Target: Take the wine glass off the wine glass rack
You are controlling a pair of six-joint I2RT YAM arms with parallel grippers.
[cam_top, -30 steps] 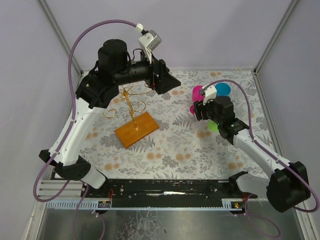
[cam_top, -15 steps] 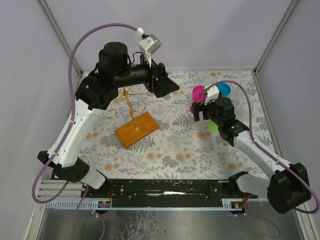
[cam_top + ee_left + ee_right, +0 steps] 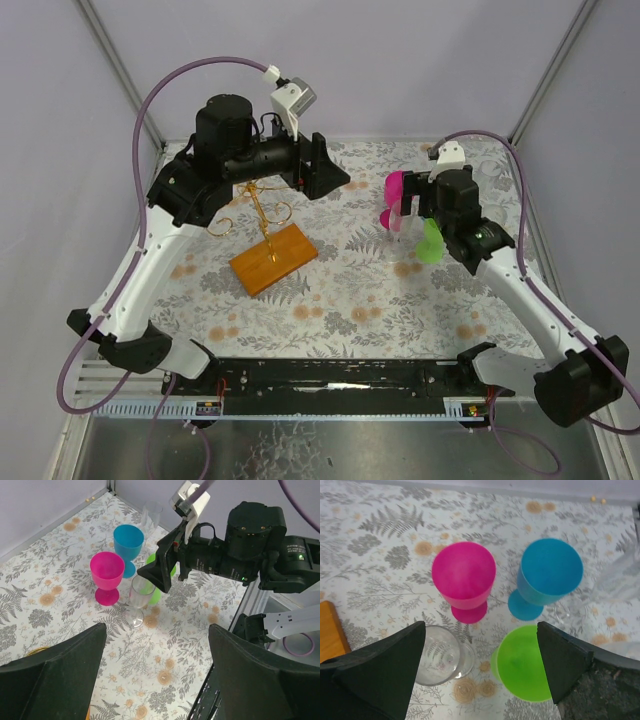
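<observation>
the clear wine glass (image 3: 439,661) stands upright on the flowered table (image 3: 380,540), at 7 o'clock from the pink cup (image 3: 463,575) and just beside the green cup (image 3: 525,662), with the blue cup (image 3: 550,572) at 3 o'clock of the pink. the right gripper (image 3: 480,625) hovers over them, spread wide and empty. the wine glass rack (image 3: 275,256) stands well apart at their 9 o'clock. the left gripper (image 3: 156,630), raised near it, is spread and empty too.

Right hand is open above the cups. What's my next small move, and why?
Probably raise the right hand straight up, then draw it back toward its base. It is open and holds nothing. The clear wine glass stands upright on the table, close beside the pink goblet and the green goblet. A sideways move could tip them.
</observation>
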